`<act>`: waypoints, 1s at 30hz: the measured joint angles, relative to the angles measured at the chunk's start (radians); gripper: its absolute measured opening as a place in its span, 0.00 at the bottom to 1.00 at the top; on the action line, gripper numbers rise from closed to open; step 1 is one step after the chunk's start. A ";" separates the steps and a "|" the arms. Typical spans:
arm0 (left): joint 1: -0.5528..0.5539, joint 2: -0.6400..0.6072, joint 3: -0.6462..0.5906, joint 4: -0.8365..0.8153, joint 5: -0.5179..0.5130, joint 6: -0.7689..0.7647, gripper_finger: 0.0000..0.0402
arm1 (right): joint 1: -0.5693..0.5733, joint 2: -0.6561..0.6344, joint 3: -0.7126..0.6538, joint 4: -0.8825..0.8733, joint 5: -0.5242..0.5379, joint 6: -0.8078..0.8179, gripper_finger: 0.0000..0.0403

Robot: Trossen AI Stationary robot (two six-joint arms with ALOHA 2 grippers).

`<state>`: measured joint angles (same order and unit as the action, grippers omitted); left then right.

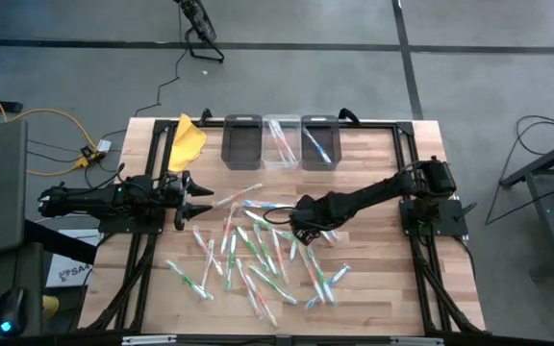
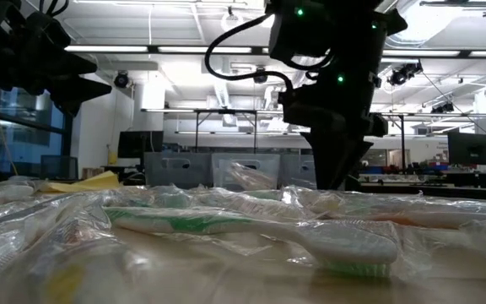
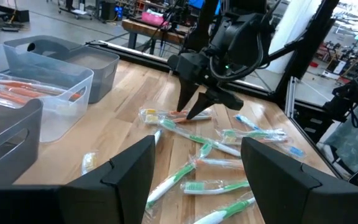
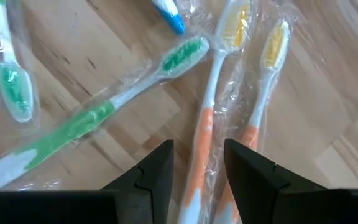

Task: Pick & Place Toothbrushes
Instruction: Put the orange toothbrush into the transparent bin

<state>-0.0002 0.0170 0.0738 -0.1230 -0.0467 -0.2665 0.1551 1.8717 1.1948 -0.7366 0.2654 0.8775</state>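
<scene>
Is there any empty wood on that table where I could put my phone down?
Yes: the bare wood right of the three bins, behind the right arm, and the strip between the bins and the toothbrushes. The middle and front are crowded with wrapped brushes, where the right gripper hangs low. The yellow cloth fills the far left corner.

Wrapped toothbrushes (image 1: 258, 255) lie scattered over the middle and near half of the tabletop (image 1: 373, 163), leaving bare wood along the right side and between the heap and the three bins (image 1: 281, 141) at the far edge. The right tool (image 1: 301, 228) stands low over the heap's far side, an orange-handled toothbrush (image 4: 199, 146) between its fingers, its arm barring the right-centre. The left tool (image 1: 192, 200) hangs at the left edge, near the yellow cloth (image 1: 187, 140).
</scene>
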 joint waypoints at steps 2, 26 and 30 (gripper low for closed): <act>0.000 0.000 0.000 0.000 0.000 0.000 0.58 | 0.000 0.000 -0.007 0.001 0.010 0.013 0.33; 0.000 0.000 0.000 0.001 0.002 -0.017 0.58 | 0.000 -0.002 -0.112 0.125 0.024 0.035 0.16; 0.000 0.000 0.000 0.000 0.002 -0.027 0.58 | 0.000 -0.006 -0.113 0.124 0.022 0.021 0.04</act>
<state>-0.0002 0.0170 0.0738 -0.1226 -0.0448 -0.2939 0.1547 1.8656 1.0819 -0.6125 0.2876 0.8986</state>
